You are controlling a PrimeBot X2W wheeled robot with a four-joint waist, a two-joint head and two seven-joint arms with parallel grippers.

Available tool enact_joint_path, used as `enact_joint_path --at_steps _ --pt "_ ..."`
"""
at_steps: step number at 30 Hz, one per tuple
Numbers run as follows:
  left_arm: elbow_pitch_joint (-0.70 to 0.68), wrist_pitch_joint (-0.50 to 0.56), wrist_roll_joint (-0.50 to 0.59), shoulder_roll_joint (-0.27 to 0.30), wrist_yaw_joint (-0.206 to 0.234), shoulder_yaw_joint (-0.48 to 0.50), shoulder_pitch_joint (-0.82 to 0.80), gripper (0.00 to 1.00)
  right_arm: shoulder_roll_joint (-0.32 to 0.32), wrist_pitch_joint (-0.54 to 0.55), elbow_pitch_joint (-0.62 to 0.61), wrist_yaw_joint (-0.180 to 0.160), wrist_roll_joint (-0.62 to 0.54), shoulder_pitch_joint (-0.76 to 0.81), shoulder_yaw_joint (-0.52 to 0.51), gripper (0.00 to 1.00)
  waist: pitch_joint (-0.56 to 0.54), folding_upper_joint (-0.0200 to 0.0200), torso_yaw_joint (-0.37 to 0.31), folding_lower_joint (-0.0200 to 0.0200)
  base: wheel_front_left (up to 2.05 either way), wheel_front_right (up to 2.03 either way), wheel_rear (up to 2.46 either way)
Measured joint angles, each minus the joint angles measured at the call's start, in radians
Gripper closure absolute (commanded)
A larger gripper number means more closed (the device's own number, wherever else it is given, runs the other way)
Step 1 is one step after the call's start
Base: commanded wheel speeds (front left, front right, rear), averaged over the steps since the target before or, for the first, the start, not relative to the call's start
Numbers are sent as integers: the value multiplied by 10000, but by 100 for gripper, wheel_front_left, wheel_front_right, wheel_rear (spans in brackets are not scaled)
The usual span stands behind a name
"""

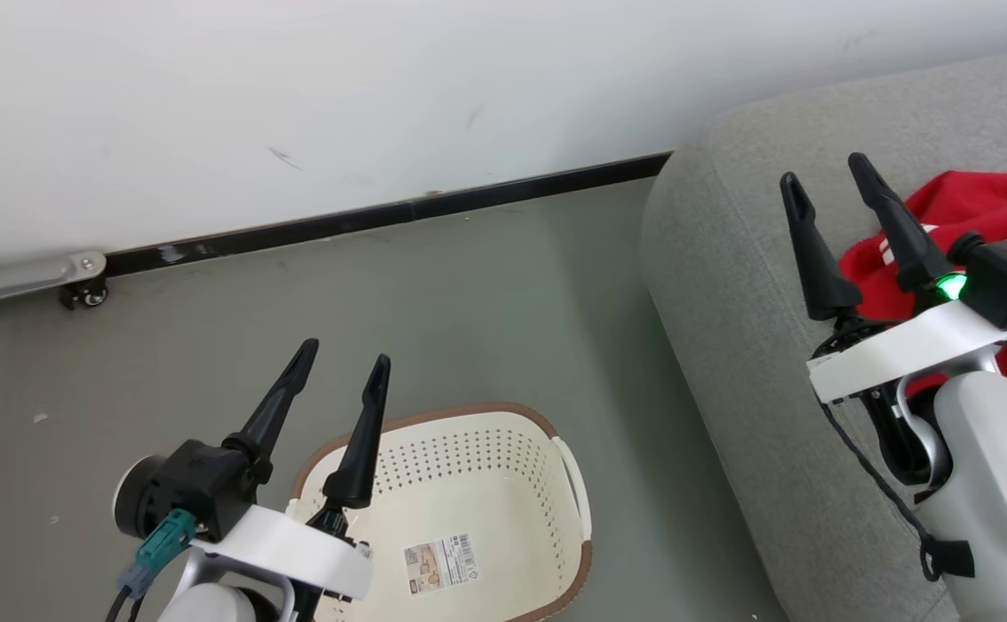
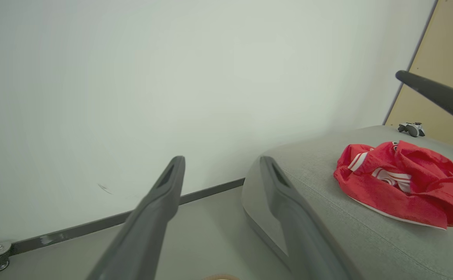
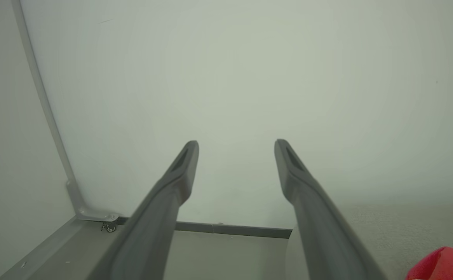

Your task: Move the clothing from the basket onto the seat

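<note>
Red clothing point(image 1: 978, 203) lies crumpled on the grey woven seat point(image 1: 728, 302) — right claw point(image 1: 823, 168) released above it. Left claw point(image 1: 345, 352) released over the perforated cream basket point(image 1: 469, 411) — brown rim, on the floor point(image 1: 469, 302).

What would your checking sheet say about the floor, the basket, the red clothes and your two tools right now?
Surface: grey floor, with a few specks.
Job's things: basket on the floor, no clothes seen inside, just a barcode sticker; red clothing bunched on the grey seat.
Clutter: small grey object beyond the seat, too small to tell.
Tools: left tool open, empty, near the basket; right tool open, empty, over the seat.
Cables: black cord hangs from the right arm; teal plug by the left tool.
Surroundings: white wall, black baseboard, caster wheel.
</note>
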Motion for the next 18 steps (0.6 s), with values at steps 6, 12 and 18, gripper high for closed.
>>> enact_joint_path --at_steps 6,12,18 --pt "130 -8 2 12 343 359 360 0 203 169 -127 0 -251 448 27 0 -177 -1 436 0 0 0 0" --pt "182 -10 0 -33 594 681 595 0 430 224 -199 0 -447 802 -31 0 -318 -1 792 0 0 0 0" --pt "184 -10 0 -151 788 1049 816 0 614 307 -242 0 -610 1227 -259 0 -501 0 1181 0 0 0 0"
